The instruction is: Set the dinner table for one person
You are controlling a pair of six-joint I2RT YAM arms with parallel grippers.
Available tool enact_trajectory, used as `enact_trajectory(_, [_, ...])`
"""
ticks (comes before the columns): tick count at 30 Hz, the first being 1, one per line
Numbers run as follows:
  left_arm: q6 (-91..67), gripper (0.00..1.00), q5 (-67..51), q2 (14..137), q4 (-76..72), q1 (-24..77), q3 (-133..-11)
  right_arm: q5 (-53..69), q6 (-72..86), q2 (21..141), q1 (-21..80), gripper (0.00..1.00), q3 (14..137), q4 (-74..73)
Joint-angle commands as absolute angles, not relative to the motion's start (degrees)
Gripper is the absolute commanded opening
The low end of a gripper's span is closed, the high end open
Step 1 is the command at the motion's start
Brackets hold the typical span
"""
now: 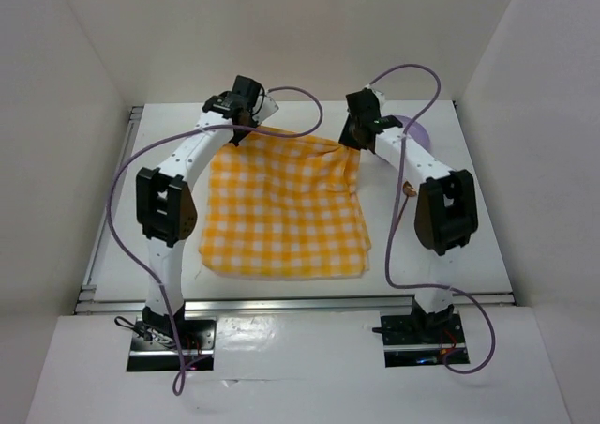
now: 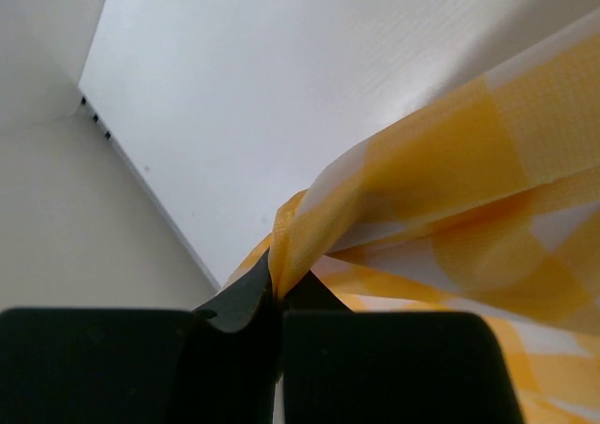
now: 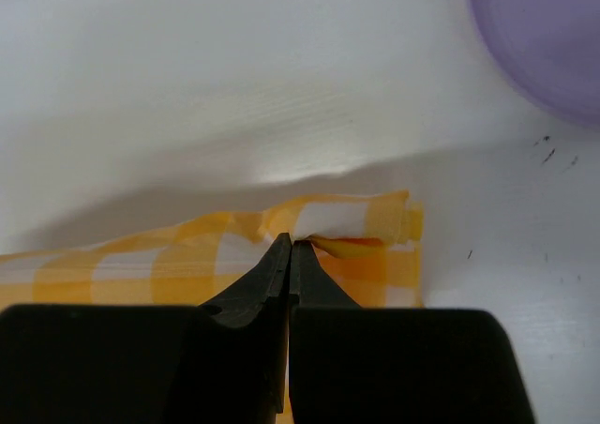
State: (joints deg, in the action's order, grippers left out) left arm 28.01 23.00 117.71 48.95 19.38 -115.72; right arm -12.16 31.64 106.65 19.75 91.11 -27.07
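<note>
Right gripper (image 3: pixel 291 248) pinches checked cloth (image 3: pixel 375 266); purple disc (image 3: pixel 544 39) cut off.

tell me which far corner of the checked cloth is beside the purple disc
The far right corner, pinched by the right gripper, with the purple disc just beyond it; the left gripper holds the far left corner.

Both arms at forward reach, elbows up, left tool (image 2: pixel 277 291) and right tool (image 3: pixel 289 253) raised, jaws tight together

One checked cloth (image 1: pixel 286 208), one purple plate (image 1: pixel 419 130), one dinner table (image 1: pixel 487 241), two grippers (image 1: pixel 243 134) (image 1: pixel 350 143).
</note>
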Motion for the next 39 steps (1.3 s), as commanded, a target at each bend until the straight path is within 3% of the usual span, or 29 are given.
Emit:
enact_trajectory(1, [27.0, 0.0, 23.5, 123.6, 42.8, 17.4, -120.5, -12.5, 31.0, 112.7, 17.2, 0.0, 101.8, -22.8])
enact_trajectory(9, [29.6, 0.0, 28.4, 137.4, 37.5, 16.9, -130.2, -18.2, 30.4, 129.4, 14.6, 0.0, 119.2, -26.5])
enact_trajectory(13, [31.1, 0.0, 29.6, 139.4, 34.8, 16.9, -130.2, -12.0, 27.2, 132.4, 14.1, 0.0, 122.4, -23.8])
enact_trajectory(14, [31.6, 0.05, 30.1, 140.1, 34.3, 16.9, -130.2, -10.6, 27.2, 132.4, 13.5, 0.07, 122.4, -23.8])
enact_trajectory(15, [31.6, 0.14, 31.0, 140.1, 33.8, 16.9, -130.2, -9.5, 26.5, 133.1, 13.5, 0.3, 122.4, -23.1])
enact_trajectory(16, [31.6, 0.5, 31.9, 140.6, 32.8, 16.9, -129.6, -8.4, 26.5, 133.2, 13.5, 0.47, 122.4, -23.1])
enact_trajectory(17, [32.2, 0.68, 34.2, 140.6, 31.6, 16.9, -129.6, -7.8, 26.5, 133.2, 13.5, 0.65, 121.9, -23.1])
enact_trajectory(18, [32.2, 0.89, 35.7, 140.6, 28.9, 16.9, -129.6, -9.0, 26.5, 133.2, 13.5, 0.74, 121.9, -23.1])
enact_trajectory(19, [32.2, 1.0, 37.1, 140.6, 28.0, 16.9, -130.5, -9.5, 26.5, 132.1, 13.5, 0.76, 121.2, -23.1])
enact_trajectory(23, [35.0, 1.0, 42.6, 137.0, 24.8, 16.9, -136.1, -10.7, 23.4, 127.4, 13.5, 0.77, 120.1, -22.5])
enact_trajectory(26, [37.2, 1.0, 44.4, 132.6, 20.2, 16.3, -133.2, -10.7, 21.4, 122.5, 14.1, 0.72, 117.3, -24.7])
enact_trajectory(29, [32.5, 0.98, 39.0, 127.9, 32.6, 16.3, -128.9, -5.5, 19.4, 117.6, 15.2, 0.45, 110.9, -28.6])
enact_trajectory(30, [28.5, 0.91, 35.0, 126.9, 35.8, 16.3, -124.9, -4.3, 19.4, 116.5, 15.2, 0.26, 106.1, -29.4])
enact_trajectory(34, [19.1, 0.81, 22.5, 120.5, 43.6, 16.3, -109.2, -1.9, 21.9, 110.1, 16.9, 0.0, 91.2, -29.5])
enact_trajectory(39, [14.6, 0.76, 19.2, 114.2, 41.1, 16.3, -89.8, 1.8, 28.0, 105.9, 16.9, 0.0, 77.6, -25.3])
